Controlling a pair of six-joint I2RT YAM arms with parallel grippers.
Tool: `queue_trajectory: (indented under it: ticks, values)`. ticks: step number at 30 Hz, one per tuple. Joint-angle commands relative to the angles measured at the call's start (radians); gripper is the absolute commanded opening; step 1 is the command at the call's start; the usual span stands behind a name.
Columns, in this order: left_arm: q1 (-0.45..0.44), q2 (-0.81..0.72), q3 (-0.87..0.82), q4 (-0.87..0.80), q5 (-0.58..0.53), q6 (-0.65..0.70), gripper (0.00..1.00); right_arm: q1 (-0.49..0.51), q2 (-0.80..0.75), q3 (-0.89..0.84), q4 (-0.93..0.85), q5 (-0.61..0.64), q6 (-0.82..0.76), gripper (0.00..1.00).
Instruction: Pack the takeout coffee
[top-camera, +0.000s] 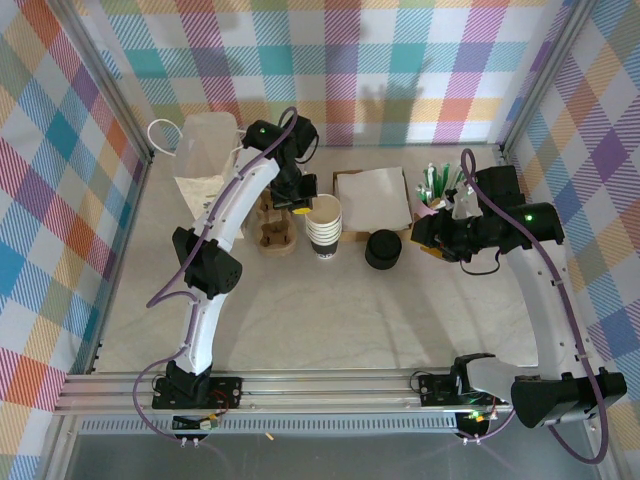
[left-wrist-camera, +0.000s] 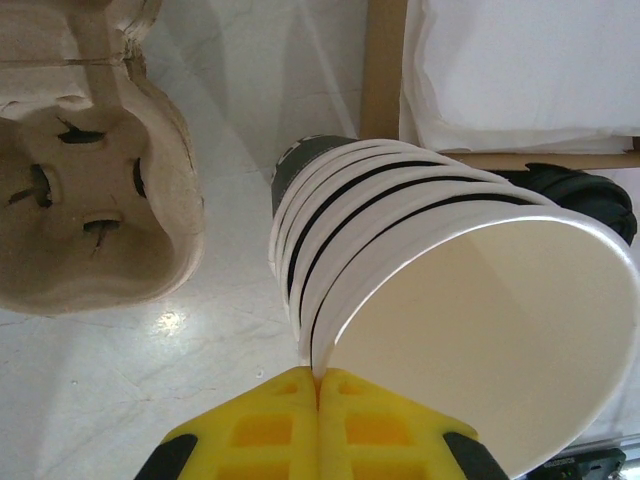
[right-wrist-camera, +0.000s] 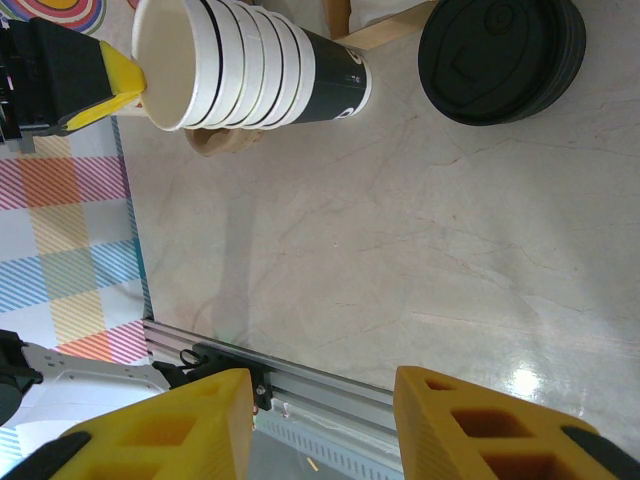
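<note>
Here, left to right: a white paper bag (top-camera: 205, 155) stands upright at the back. A moulded pulp carrier (left-wrist-camera: 90, 200), tan and rough, lies just beside a stack (top-camera: 323, 235) of nested white paper cups, the lowest one banded in dark print. The left gripper (left-wrist-camera: 318, 378), its yellow fingers clenched together, pinches the thin rim of the top cup (left-wrist-camera: 480, 330), which sits nested in the stack, its inside smooth and bare. Behind the stack, a brown cardboard tray (left-wrist-camera: 383, 70) holds flat white napkins (top-camera: 372, 195). Right of the stack, apart from it, rests a round pile of black plastic lids (right-wrist-camera: 500, 55). A holder (top-camera: 437, 185) of thin green and white sticks stands further right. The right gripper (right-wrist-camera: 322, 385) hangs over the pale marbled table (right-wrist-camera: 400, 230), its jaws released and grasping nothing.
</note>
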Motion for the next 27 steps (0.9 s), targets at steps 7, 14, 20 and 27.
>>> queue_trajectory:
  ticks: [7,14,20,27]
  values:
    - [0.014,-0.022,0.017,-0.024,0.040,-0.024,0.00,0.006,-0.020,-0.006,0.000,-0.025,-0.003,0.42]
    - [0.022,-0.033,0.018,-0.015,0.048,-0.036,0.00,0.005,-0.019,-0.005,0.000,-0.025,-0.003,0.42]
    - [0.032,-0.038,0.019,-0.004,0.073,-0.051,0.00,0.006,-0.016,0.001,0.002,-0.031,-0.003,0.42]
    - [0.041,-0.042,0.025,0.006,0.099,-0.072,0.00,0.006,-0.005,0.019,-0.010,-0.032,-0.015,0.42]
